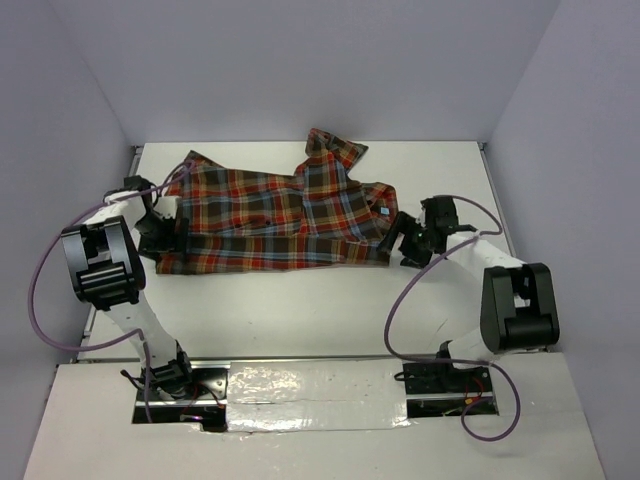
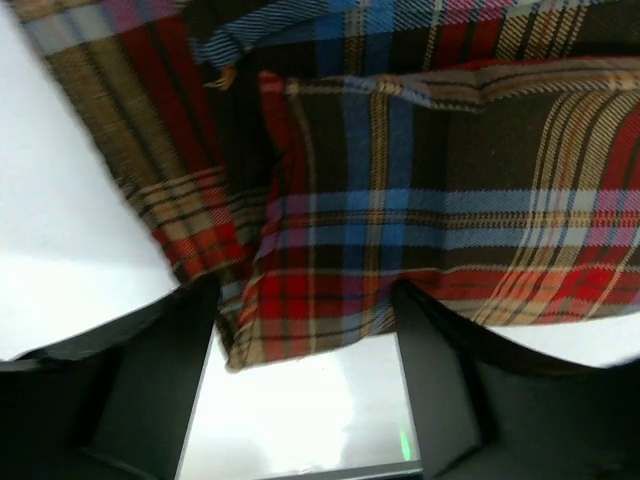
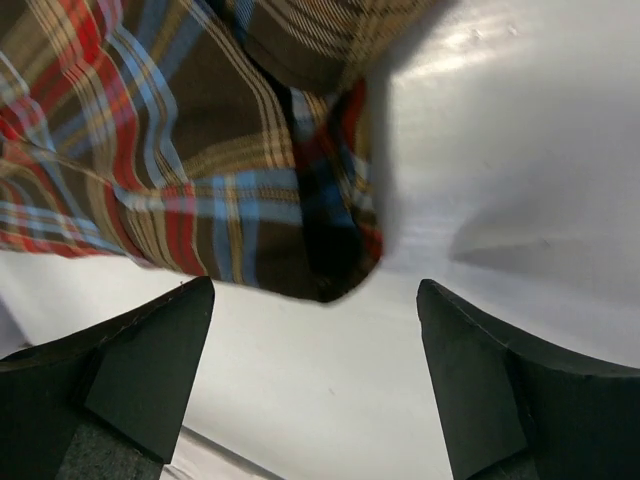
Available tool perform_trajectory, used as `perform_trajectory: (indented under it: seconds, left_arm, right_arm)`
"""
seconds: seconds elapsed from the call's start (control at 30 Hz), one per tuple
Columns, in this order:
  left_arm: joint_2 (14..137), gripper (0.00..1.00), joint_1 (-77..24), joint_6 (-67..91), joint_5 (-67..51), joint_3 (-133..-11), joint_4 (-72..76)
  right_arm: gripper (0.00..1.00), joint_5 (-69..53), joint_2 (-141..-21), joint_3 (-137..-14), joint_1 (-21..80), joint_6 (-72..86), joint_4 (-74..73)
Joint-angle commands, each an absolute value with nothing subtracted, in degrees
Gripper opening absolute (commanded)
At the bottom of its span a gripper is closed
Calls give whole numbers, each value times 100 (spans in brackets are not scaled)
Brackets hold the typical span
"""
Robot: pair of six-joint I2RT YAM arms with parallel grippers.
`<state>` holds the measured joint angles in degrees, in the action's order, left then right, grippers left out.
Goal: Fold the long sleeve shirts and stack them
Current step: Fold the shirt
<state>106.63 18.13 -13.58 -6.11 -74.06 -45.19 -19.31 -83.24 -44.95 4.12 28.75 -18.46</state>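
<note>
While both claws stand wide open w/ nothing pinched, each sits low at one end of the cloth. Left claw (image 2: 305, 335) has its fingers spread either side of a hem corner that reaches in btw them. Right claw (image 3: 315, 300) is spread just short of the opposite corner, which lies ahead of the gap and touches neither finger. Outward from there, the shirt (image 1: 270, 215) lies as a long, rough band across the far half of the table (image 1: 300, 310), one claw at its left end and one at its right, w/ a loose flap (image 1: 335, 150) poking out toward the back wall. Step in hand, I'd judge: lining up a two-handed grab for the next fold. Folding looks approx half done, stacking not begun. Next move prob needs right claw to ease fwd over its corner, then both to close on the edge together, then soon let go. Count: 1 shirt, 2 claws, 1 table
</note>
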Motion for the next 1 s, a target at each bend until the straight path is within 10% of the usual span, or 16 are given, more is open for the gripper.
perform_trajectory:
  seconds: [0.0, 0.2, 0.3, 0.37, 0.97]
  left_arm:
    - [10916, 80, 1819, -1292, -993, -7251, -4333]
    - [10951, 49, 1819, -1371, -949, -7066, -3947]
    - [10986, 23, 1819, -1397, -949, -7066, -3850]
    - [10995, 0, 1828, -1432, -906, -7075, -3867]
    - [8605, 5, 1758, -2944, 272, -5187, -5264]
  right_arm:
    - [89, -2460, -8621, -4483, 413, 3365, -572]
    - [67, -2733, -9351, -4289, 413, 3735, 174]
    - [16, -2760, -9256, -4096, 352, 3920, 361]
    - [1, -2514, -8993, -3991, 255, 3903, 247]
    - [5, -1530, -5064, -2479, -167, 3480, -3074]
